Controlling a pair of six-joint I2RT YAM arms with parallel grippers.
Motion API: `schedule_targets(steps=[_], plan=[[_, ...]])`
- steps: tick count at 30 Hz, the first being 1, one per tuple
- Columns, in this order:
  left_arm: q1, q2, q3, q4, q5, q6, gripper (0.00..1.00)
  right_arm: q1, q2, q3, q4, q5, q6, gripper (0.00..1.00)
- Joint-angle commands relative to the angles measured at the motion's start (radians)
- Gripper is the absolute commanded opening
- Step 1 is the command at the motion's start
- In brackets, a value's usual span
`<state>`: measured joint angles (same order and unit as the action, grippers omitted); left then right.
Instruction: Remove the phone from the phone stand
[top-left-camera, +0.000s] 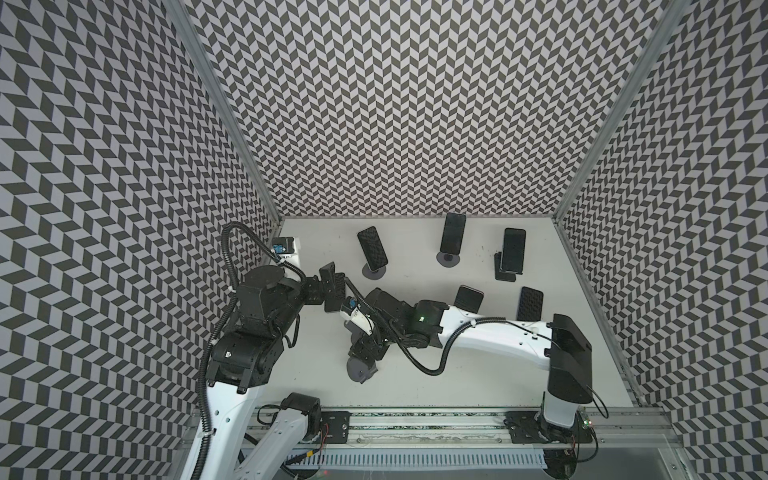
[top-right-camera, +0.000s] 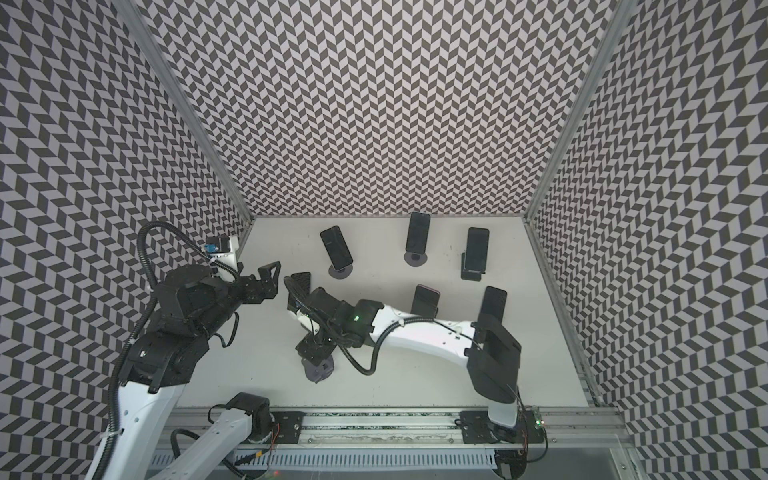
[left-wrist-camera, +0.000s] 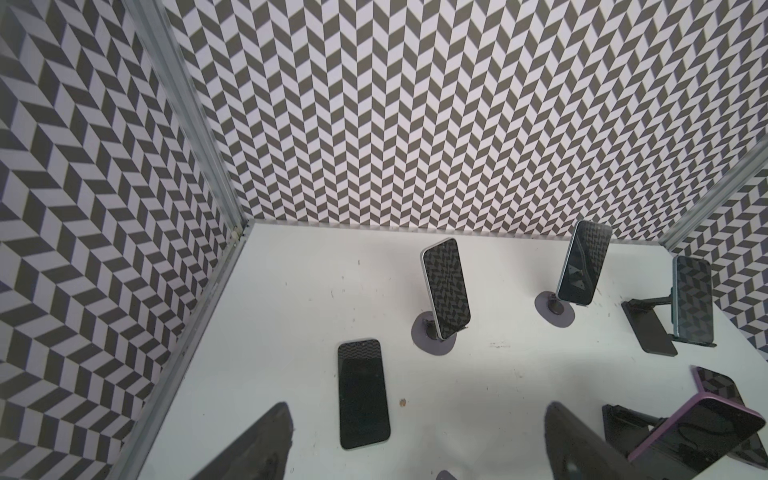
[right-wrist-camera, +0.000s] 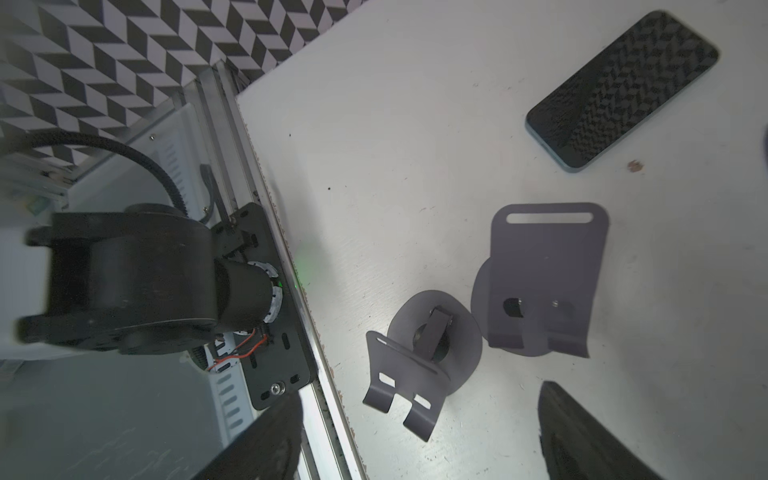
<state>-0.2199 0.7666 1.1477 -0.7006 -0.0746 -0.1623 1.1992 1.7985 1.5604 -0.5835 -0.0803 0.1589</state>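
Phone (left-wrist-camera: 363, 395) lies flat, screen up, on the surface (top-left-camera: 478, 374), towards its left edge and clear of every stand, so you can judge this removal done. Your right gripper (right-wrist-camera: 419, 395) hangs with its jaws spread and empty over two empty stands (right-wrist-camera: 540, 270), which sit just beside each other near the front middle. Your left gripper (left-wrist-camera: 417, 424) is spread and empty too, close by the phone.

The risks lie in how you pull away. The right fingers sit low around the stands, so a sideways move before lifting could clip a plate and tip or shove a stand. The right forearm (top-left-camera: 490, 332) passes just in front of two of the other phones (top-left-camera: 468, 301) propped near the right edge. A swing towards the back could knock them off, and the slack cable (top-left-camera: 424, 370) under that arm could snag a stand. The left fingers, if lowered, could scrape the phone across the surface.

The phone itself is a thin slab with a dark glass face, rounded corners and a pale rim. It is glossy enough to mirror the chevron walls. It looks slick, and lying flat it likely gives you little edge to pinch.
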Motion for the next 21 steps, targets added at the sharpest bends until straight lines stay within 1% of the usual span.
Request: schedule_targets(steps=[1,3,5,8,9,11,13,16,17,19,21], plan=[[0.006,0.041,0.056,0.091,0.012,0.045,0.94,-0.008,-0.114,0.024,-0.049,0.112,0.056,0.86],[0.003,0.073,0.08,0.121,0.033,0.048,0.94,-0.033,-0.165,0.015,-0.077,0.16,0.086,0.86],[-0.001,0.106,0.098,0.153,0.046,0.042,0.93,-0.077,-0.222,-0.01,-0.096,0.18,0.118,0.86],[-0.012,0.156,0.118,0.204,0.04,0.027,0.92,-0.181,-0.317,-0.067,-0.121,0.202,0.184,0.84],[-0.022,0.173,0.127,0.22,0.033,0.022,0.91,-0.224,-0.345,-0.079,-0.129,0.196,0.194,0.82],[-0.052,0.216,0.147,0.242,0.008,0.015,0.9,-0.28,-0.388,-0.082,-0.147,0.227,0.195,0.82],[-0.109,0.262,0.162,0.268,-0.03,0.022,0.9,-0.323,-0.415,-0.072,-0.165,0.267,0.185,0.82],[-0.228,0.344,0.183,0.318,-0.113,0.065,0.92,-0.382,-0.442,-0.063,-0.175,0.327,0.206,0.86],[-0.258,0.368,0.188,0.338,-0.14,0.073,0.92,-0.4,-0.447,-0.062,-0.175,0.349,0.225,0.87],[-0.29,0.408,0.202,0.36,-0.152,0.066,0.93,-0.42,-0.448,-0.063,-0.178,0.39,0.27,0.87],[-0.32,0.42,0.206,0.373,-0.156,0.049,0.93,-0.421,-0.436,-0.047,-0.205,0.458,0.353,0.87]])
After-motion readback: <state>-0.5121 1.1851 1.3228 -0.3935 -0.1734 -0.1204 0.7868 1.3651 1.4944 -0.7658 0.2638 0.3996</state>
